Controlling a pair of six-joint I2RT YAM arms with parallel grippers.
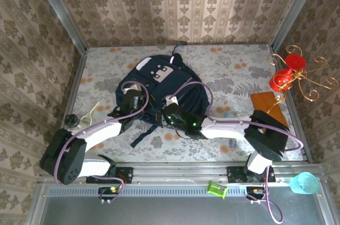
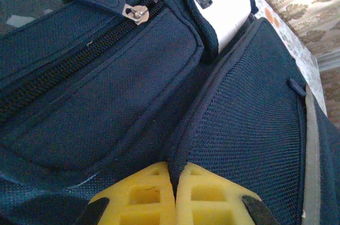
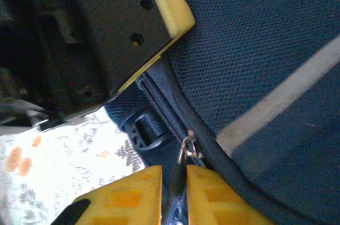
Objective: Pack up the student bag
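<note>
The student bag (image 1: 159, 89) is a dark navy backpack lying flat mid-table, its white-and-grey patch (image 1: 158, 71) toward the far end. My left gripper (image 1: 136, 104) sits on the bag's left half. Its yellow fingers (image 2: 143, 196) are shut on a raised fold of navy fabric (image 2: 176, 156) between the front pocket (image 2: 95, 113) and a mesh panel. A silver zip pull (image 2: 137, 14) lies on the pocket's zip. My right gripper (image 1: 164, 110) is at the bag's lower edge, shut on a dark zip tab (image 3: 179, 174) hanging from a metal slider (image 3: 187, 148). A black strap buckle (image 3: 144, 129) lies beside it.
An orange-brown book (image 1: 268, 107) lies at the right, with a red and gold wire ornament (image 1: 289, 74) behind it. A black round object with a pale cord (image 1: 75, 120) sits at the left edge. A teal cup (image 1: 304, 182) and a green item (image 1: 217, 189) rest on the near rail.
</note>
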